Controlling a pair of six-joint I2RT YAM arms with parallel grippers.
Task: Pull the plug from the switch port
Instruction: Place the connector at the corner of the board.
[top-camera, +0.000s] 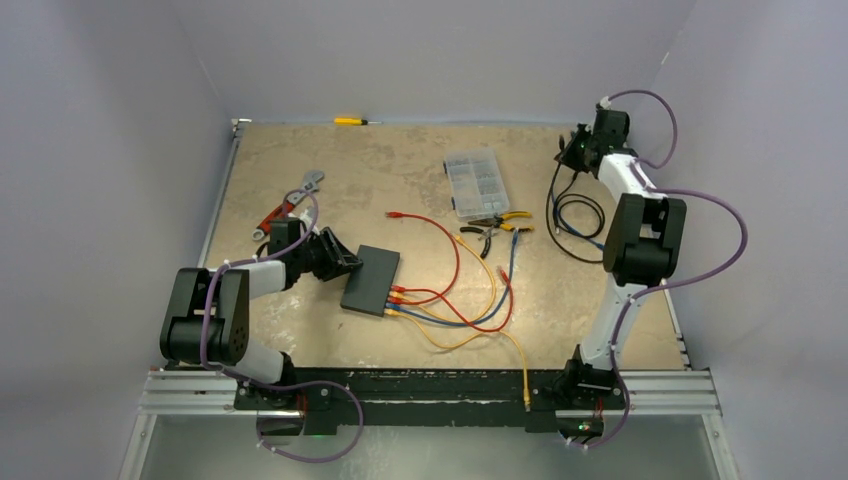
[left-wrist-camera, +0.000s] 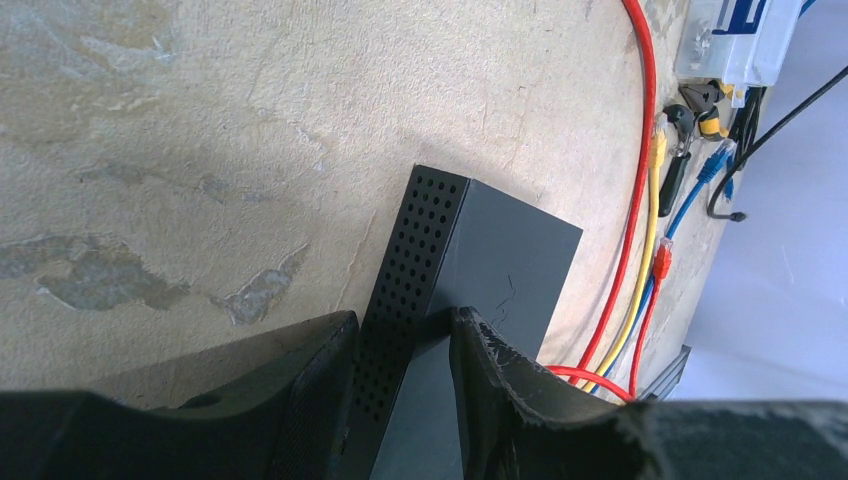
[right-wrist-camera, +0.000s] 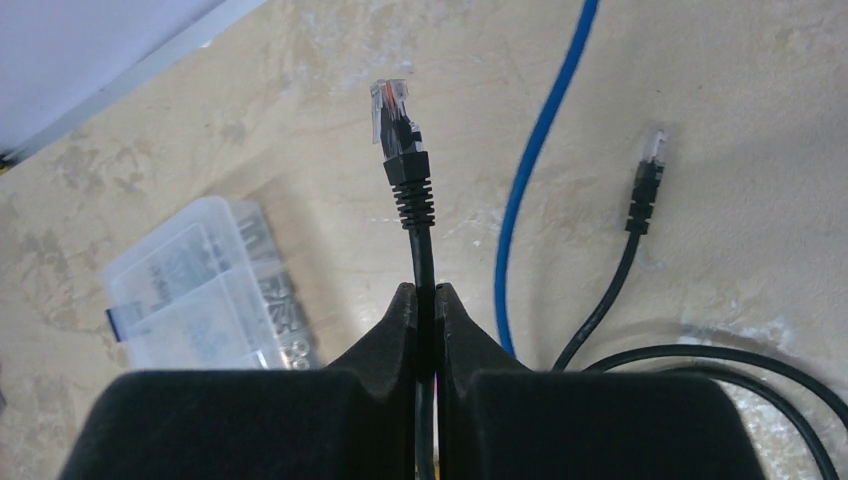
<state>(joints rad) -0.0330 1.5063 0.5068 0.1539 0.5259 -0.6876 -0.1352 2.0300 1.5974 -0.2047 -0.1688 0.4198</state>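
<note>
The switch (top-camera: 370, 279) is a flat black box lying left of the table's middle. My left gripper (top-camera: 345, 262) is part open around its far left edge. In the left wrist view the perforated side of the switch (left-wrist-camera: 500, 260) sits between the two fingers, with the left gripper (left-wrist-camera: 402, 320) around that edge. Red, yellow and blue cables (top-camera: 400, 296) run from its near right edge. My right gripper (top-camera: 578, 152) is at the far right, shut on a black cable (right-wrist-camera: 424, 250). Its clear plug (right-wrist-camera: 392, 112) stands free above the right gripper (right-wrist-camera: 425, 292), far from the switch.
A clear organiser box (top-camera: 475, 183) and yellow-handled pliers (top-camera: 497, 224) lie beyond the loose cables. A red-handled wrench lies far left, and a yellow screwdriver (top-camera: 352, 121) at the back edge. Coiled black cable (top-camera: 577, 215) lies at the right, with a second black plug (right-wrist-camera: 648, 175).
</note>
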